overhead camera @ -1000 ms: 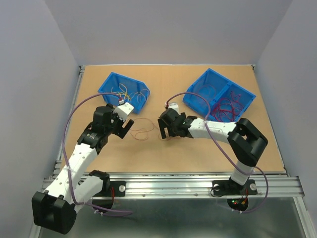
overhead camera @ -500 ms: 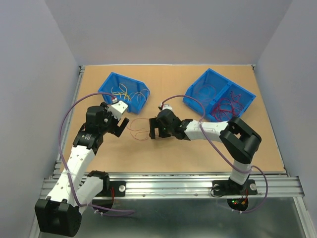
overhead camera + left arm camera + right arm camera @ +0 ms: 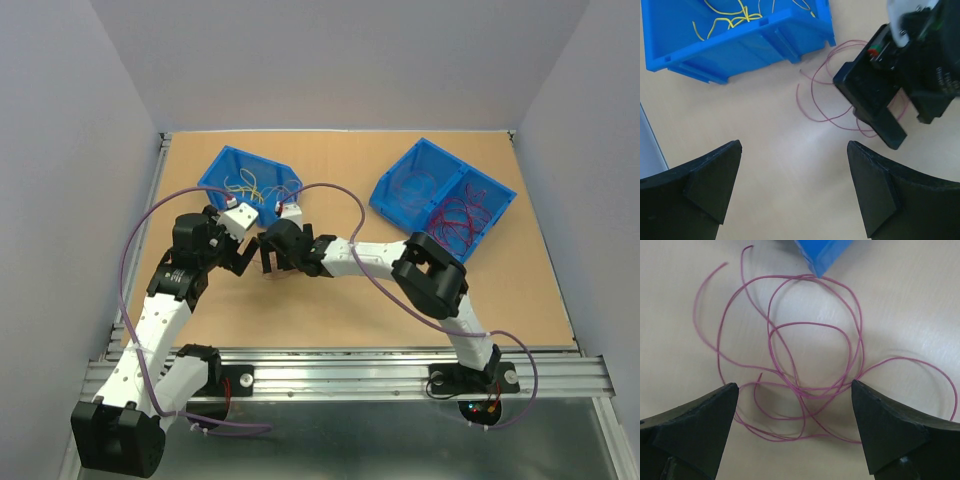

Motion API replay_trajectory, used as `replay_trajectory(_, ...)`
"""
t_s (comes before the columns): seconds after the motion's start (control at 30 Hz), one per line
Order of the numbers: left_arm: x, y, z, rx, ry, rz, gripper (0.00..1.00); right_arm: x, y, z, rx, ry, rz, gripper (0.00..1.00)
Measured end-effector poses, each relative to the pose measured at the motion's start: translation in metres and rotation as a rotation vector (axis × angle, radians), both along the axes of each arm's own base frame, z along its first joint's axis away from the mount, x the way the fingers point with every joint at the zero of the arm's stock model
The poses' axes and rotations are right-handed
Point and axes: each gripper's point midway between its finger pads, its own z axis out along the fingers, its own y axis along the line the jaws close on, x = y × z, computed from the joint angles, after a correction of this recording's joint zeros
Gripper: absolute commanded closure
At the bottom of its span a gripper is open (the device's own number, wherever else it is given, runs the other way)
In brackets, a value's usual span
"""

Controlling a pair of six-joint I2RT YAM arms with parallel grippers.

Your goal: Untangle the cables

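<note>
Tabletop (image 3: 340, 310) cables (image 3: 805, 388) lie beside blue bin (image 3: 740, 50), beneath right gripper (image 3: 271, 266).

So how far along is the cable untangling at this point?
Not done yet: thin yellow wires lie in the single blue plastic bin, and dark red ones in the divided blue bin. In hand: nothing. The left arm's jaws and the right arm's jaws stand open, the right above a loose pinkish-red wire tangle on the table. Left: separating those crossed loops.
</note>
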Motion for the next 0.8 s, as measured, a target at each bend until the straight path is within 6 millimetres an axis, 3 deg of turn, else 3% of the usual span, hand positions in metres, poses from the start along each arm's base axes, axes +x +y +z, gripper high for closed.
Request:
replay_trajectory(0.1,0.001,0.000,0.001,0.000,-0.007,0.002,0.01,0.007,0.005,-0.005,-0.084,-0.052,-0.039,0.13)
replay_trajectory(0.13,0.002,0.001,0.002,0.000,-0.010,0.003,0.01,0.009,0.002,-0.006,-0.109,-0.066,-0.054,0.29)
replay_trajectory(0.2,0.001,0.002,0.002,0.009,-0.011,-0.001,0.01,0.010,-0.002,-0.009,-0.161,-0.094,-0.072,0.45)
replay_trajectory(0.23,0.002,0.004,0.001,0.010,-0.012,0.008,0.01,0.012,-0.009,-0.011,-0.194,-0.106,-0.090,0.66)
replay_trajectory(0.27,0.003,0.004,0.002,0.011,-0.017,0.010,0.01,0.013,-0.013,-0.012,-0.208,-0.112,-0.107,0.75)
replay_trajectory(0.3,0.003,0.005,0.003,0.011,-0.020,0.012,0.01,0.015,-0.018,-0.011,-0.226,-0.122,-0.123,0.94)
replay_trajectory(0.33,0.004,0.006,0.004,0.010,-0.025,0.017,0.01,0.016,-0.021,-0.012,-0.236,-0.126,-0.131,0.99)
replay_trajectory(0.53,0.009,0.009,0.006,0.005,-0.039,0.030,0.01,0.014,-0.047,-0.010,-0.305,-0.145,-0.163,1.00)
replay_trajectory(0.63,0.010,0.010,0.005,0.002,-0.033,0.032,0.01,0.010,-0.075,-0.010,-0.358,-0.124,-0.161,0.99)
replay_trajectory(0.7,0.011,0.008,0.005,-0.002,-0.034,0.027,0.01,0.012,-0.105,-0.006,-0.398,-0.098,-0.178,0.99)
replay_trajectory(0.77,0.011,0.007,0.005,-0.005,-0.034,0.022,0.01,0.019,-0.129,0.006,-0.396,-0.083,-0.202,0.99)
replay_trajectory(0.8,0.011,0.006,0.005,-0.008,-0.035,0.018,0.01,0.027,-0.146,0.023,-0.374,-0.083,-0.232,1.00)
